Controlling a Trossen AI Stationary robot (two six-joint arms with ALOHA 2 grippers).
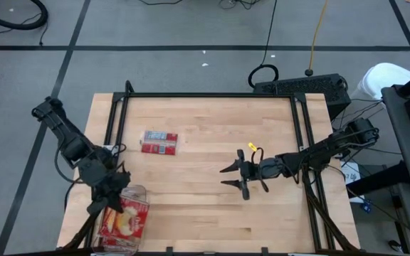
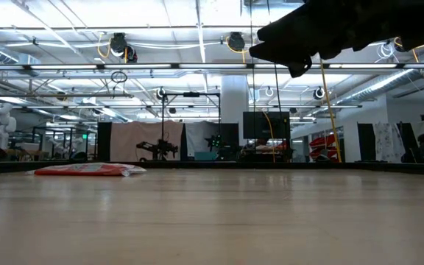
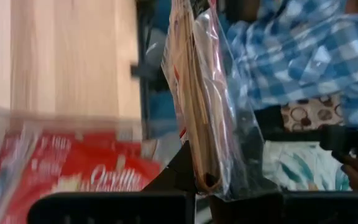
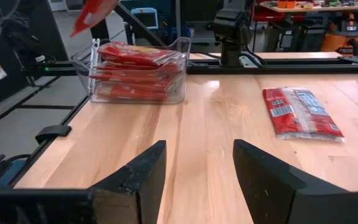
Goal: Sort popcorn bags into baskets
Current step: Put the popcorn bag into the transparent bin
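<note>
A clear plastic basket (image 1: pixel 128 222) stands at the table's near left corner with several red popcorn bags (image 4: pixel 132 68) stacked in it. My left gripper (image 1: pixel 109 200) hovers over the basket's far left part, shut on another red popcorn bag (image 3: pixel 197 106), which also shows above the basket (image 4: pixel 91 12). One popcorn bag (image 1: pixel 159 141) lies flat on the table left of centre, back side up (image 4: pixel 300 112). My right gripper (image 1: pixel 235 178) stands open over the table's middle, with nothing between its fingers (image 4: pixel 194 168). My left gripper pinches one end of the popcorn bag (image 3: pixel 207 177) between its two fingers. The bag shows edge-on and sticks out beyond the fingertips. It is lifted clear, above the bags in the basket.
Black rails (image 1: pixel 212 95) frame the table's far, left and right sides. Bare wood lies between the flat bag and my right gripper. A person in a blue checked shirt (image 3: pixel 303 56) shows beyond the table's near side.
</note>
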